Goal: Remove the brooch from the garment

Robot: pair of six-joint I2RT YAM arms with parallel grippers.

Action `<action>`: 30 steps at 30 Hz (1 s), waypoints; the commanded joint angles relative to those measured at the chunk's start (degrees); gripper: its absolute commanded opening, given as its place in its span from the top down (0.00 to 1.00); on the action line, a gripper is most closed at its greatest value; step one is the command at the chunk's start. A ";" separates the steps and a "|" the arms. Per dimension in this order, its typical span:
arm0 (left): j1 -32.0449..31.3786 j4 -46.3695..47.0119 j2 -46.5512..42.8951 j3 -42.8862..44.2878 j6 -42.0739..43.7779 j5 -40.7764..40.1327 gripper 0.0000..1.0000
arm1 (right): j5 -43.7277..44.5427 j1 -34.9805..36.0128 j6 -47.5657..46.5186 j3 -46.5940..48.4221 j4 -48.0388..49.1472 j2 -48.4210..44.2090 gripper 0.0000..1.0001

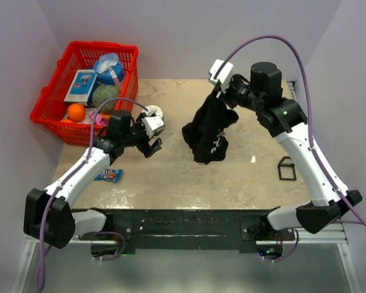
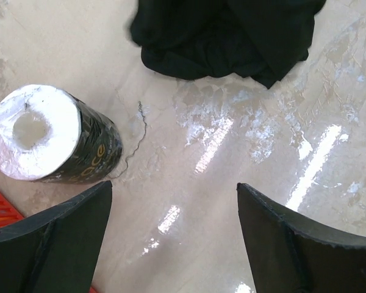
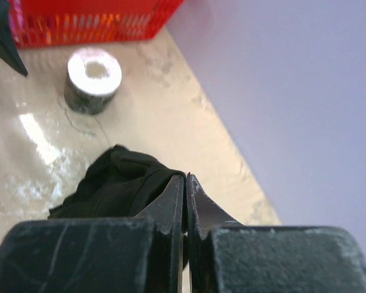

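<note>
Above the far middle of the bench (image 1: 244,177), the black T-shirt (image 1: 208,131) hangs bunched from the right gripper (image 1: 219,91), which pinches its top fold; the left gripper (image 1: 154,145) stands spread to its left. The cloth looks limp and light, so best take hold just beside the brooch, unseen here.

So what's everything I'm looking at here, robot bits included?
T-shirt: one, black, held up over the middle.
Basket: one, red, far left, holding an orange, green ball, box, blue bag.
Roll: one, dark with silvery end, beside the basket.
Packet: one, blue, near left.
Frame: one, black, near right.
Brooch: none visible.
Table: one, beige.
Left pincer: one, black, open, near the roll.
Right pincer: one, black, shut on the T-shirt.
</note>
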 commanded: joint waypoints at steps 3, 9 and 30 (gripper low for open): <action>-0.92 7.35 4.92 4.06 -2.80 6.90 0.13 | 8.15 -1.20 3.81 1.06 8.32 -0.08 1.00; -6.98 11.48 15.46 8.80 -5.18 8.51 0.15 | 12.12 -3.92 2.74 -0.16 13.43 -0.16 1.00; -10.25 21.59 57.31 35.96 -33.67 -3.01 0.37 | 13.09 -19.57 6.44 -9.92 13.69 -4.47 1.00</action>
